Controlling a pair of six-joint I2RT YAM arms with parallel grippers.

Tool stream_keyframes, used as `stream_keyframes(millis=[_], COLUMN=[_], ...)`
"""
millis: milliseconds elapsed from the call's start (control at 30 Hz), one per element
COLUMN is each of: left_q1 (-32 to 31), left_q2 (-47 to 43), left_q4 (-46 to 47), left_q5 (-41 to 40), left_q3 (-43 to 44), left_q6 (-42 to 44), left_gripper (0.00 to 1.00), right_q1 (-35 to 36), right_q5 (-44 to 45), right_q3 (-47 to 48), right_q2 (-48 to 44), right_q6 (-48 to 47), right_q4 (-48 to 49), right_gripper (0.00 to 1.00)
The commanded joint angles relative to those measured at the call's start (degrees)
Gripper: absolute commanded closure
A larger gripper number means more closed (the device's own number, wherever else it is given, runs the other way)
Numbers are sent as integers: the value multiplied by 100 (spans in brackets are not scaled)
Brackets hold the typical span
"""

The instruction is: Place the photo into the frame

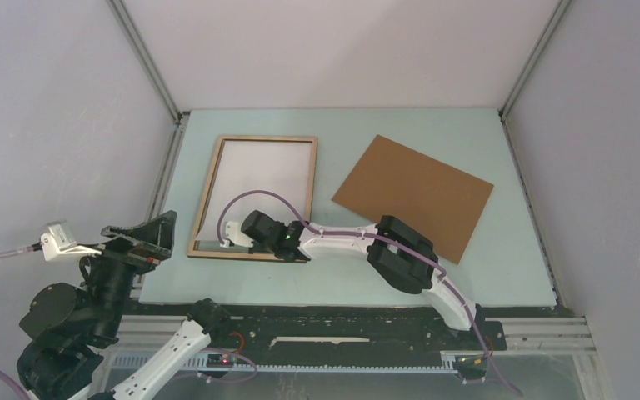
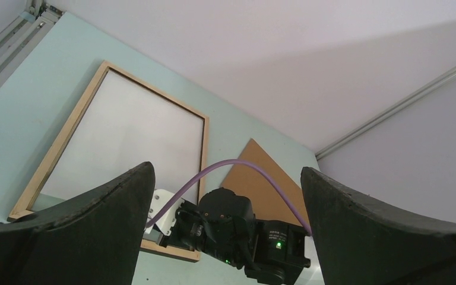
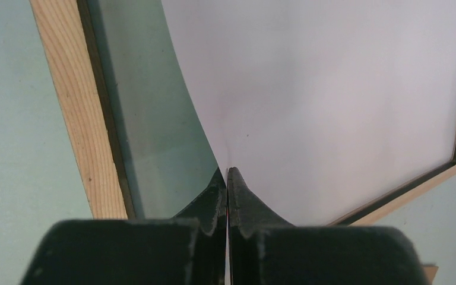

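The frame lies flat on the table at left centre, tan wood face up. The photo lies inside it, plain white back up. My right gripper reaches over the frame's near rail and is shut on the photo's near edge. In the right wrist view the fingers pinch the white sheet, whose left side curls up off the frame. My left gripper is open and empty at the table's left edge. Its view shows the frame and photo beyond it.
A plain brown backing board lies at an angle to the right of the frame; it also shows in the left wrist view. The right arm stretches across the near middle. Grey walls enclose the table.
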Motion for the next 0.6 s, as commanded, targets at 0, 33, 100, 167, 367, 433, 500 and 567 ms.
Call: stream_keyframes(millis=[0,33,100,167,367,433,500,567], left_q1=[1,1,3,3,8,1,3,1], left_q2=[-55,-57,-44,-48,-53,-43,-41,-29], left_q4=[90,93,95,92,77,72,77,92], left_q5=[-124,-134,-139,-145,-193,-202,-210,-203], left_q3=[-110,-107,-87,-77,-81,-72,-59,-50], left_q6=[67,79,86,97,132,154,167,164], left_gripper=[0,0,0,0,0,0,0,0], right_q1=[-18,-18,-34,-35,-17,-14,-25,-27], right_q5=[-87,-83,-89,-85,-137,-134,-97,11], right_q3=[-217,-216,-134,-59,32,42,94,194], right_q2=[-485,-456,-372,-300,-208,-175,-117,-34], right_q6=[-253,-288,-359,-445,-627,-676,-703,-693], right_q4=[588,642,617,605,628,622,599,535], right_gripper=[100,100,100,100,100,100,100,93])
